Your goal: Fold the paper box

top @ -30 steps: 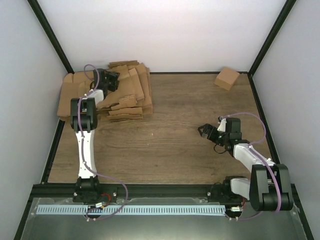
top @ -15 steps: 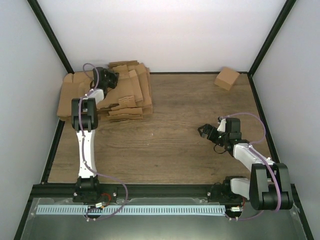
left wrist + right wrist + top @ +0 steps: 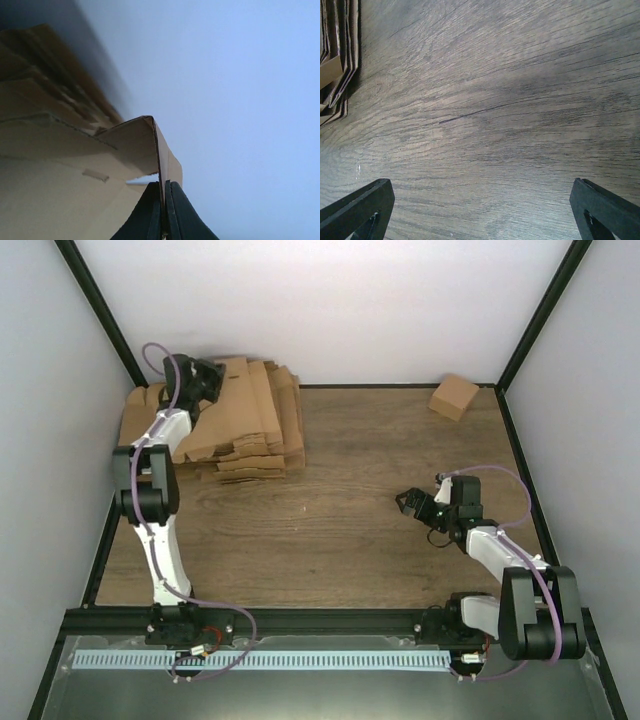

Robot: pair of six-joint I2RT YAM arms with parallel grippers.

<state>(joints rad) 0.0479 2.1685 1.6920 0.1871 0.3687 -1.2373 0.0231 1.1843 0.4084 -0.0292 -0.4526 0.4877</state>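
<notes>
The paper box is a flat brown cardboard blank lying on top of the pile at the back left. In the left wrist view one of its flaps stands up on edge. My left gripper is shut on that flap's thin edge, its black fingers pressed against both faces. The blank's left end is raised toward the back corner. My right gripper hovers open over bare wood at the right, far from the blank. Its two fingertips stand wide apart with nothing between them.
A thick pile of brown cardboard blanks sits under the held blank, its edge showing in the right wrist view. A small cube-like carton rests at the back right corner. White walls enclose the wooden table.
The left gripper has shut on the blank's flap and swung left and back toward the corner, pulling the blank's left end up. The right arm has stayed still.
</notes>
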